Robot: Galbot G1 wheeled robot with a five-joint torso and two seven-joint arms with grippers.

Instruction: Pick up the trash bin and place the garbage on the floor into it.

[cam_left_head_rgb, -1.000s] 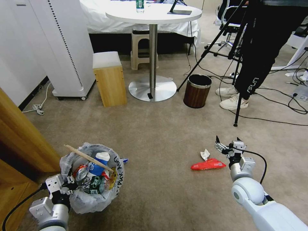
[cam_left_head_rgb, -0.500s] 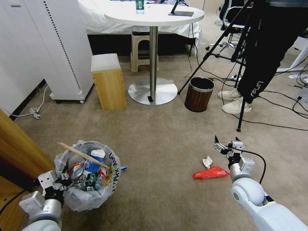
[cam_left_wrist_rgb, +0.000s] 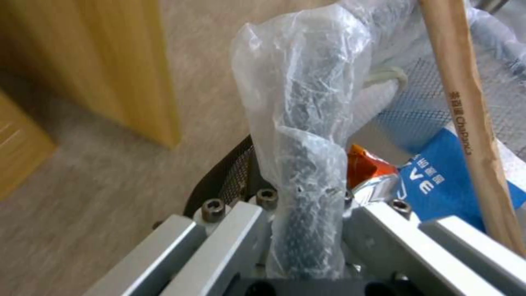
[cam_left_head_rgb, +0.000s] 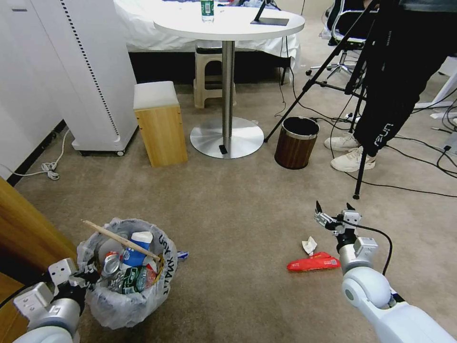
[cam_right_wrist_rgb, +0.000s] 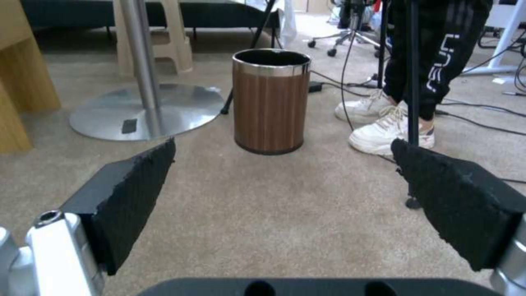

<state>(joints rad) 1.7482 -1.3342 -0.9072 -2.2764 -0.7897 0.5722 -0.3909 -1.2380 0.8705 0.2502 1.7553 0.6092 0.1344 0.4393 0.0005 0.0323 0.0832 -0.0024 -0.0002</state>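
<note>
The trash bin (cam_left_head_rgb: 128,281), black mesh lined with a crinkly clear bag, hangs low at the left, full of litter: a wooden stick (cam_left_head_rgb: 119,239), a blue-white cup (cam_left_head_rgb: 135,247) and a can. My left gripper (cam_left_head_rgb: 88,277) is shut on its near rim. In the left wrist view the bag-wrapped rim (cam_left_wrist_rgb: 304,135) runs between the left gripper's (cam_left_wrist_rgb: 307,213) jaws, beside the stick (cam_left_wrist_rgb: 466,102) and the cup (cam_left_wrist_rgb: 438,181). A red snack bag (cam_left_head_rgb: 312,262) and a crumpled tissue (cam_left_head_rgb: 309,245) lie on the floor (cam_left_head_rgb: 238,214), just left of my right arm. My right gripper (cam_left_head_rgb: 332,217) (cam_right_wrist_rgb: 284,148) is open above the carpet, beyond them.
A brown wood-grain bin (cam_left_head_rgb: 296,143) (cam_right_wrist_rgb: 269,102) stands ahead, by a round table's steel base (cam_left_head_rgb: 226,138). A wooden stool (cam_left_head_rgb: 160,125), a white cabinet (cam_left_head_rgb: 90,71), a tripod (cam_left_head_rgb: 357,143), a person's legs (cam_left_head_rgb: 381,119) and cables surround it. Wooden furniture (cam_left_head_rgb: 28,228) is at my left.
The whole view has shifted: the camera moved, and the red bag and tissue now lie nearer to me. The left gripper holds the bin lower in the picture. The right gripper stays open.
</note>
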